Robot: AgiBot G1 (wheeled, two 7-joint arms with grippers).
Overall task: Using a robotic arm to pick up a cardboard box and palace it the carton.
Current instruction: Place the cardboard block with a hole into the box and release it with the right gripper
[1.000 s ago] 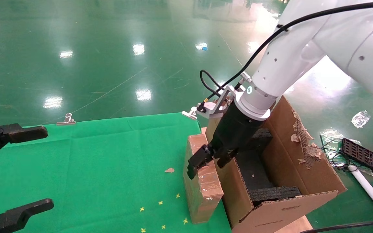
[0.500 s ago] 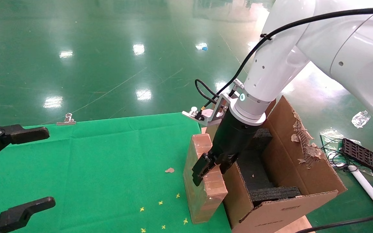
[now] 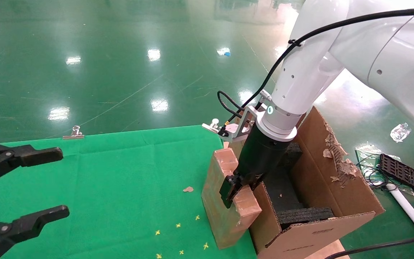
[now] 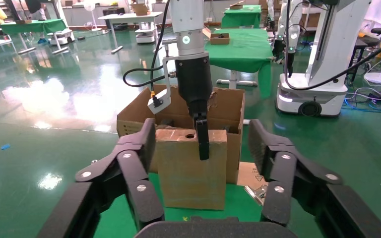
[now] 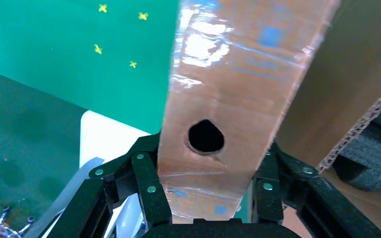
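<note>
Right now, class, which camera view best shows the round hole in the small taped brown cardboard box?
The right wrist view: the hole sits centred and close on the small taped brown cardboard box. The left wrist view shows it small; the head view hides it.

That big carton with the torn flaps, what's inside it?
Black foam padding lines the carton: one block near the front, more at the back. The robotic arm covers part of the inside. The cardboard box is outside, in the right pincer.
</note>
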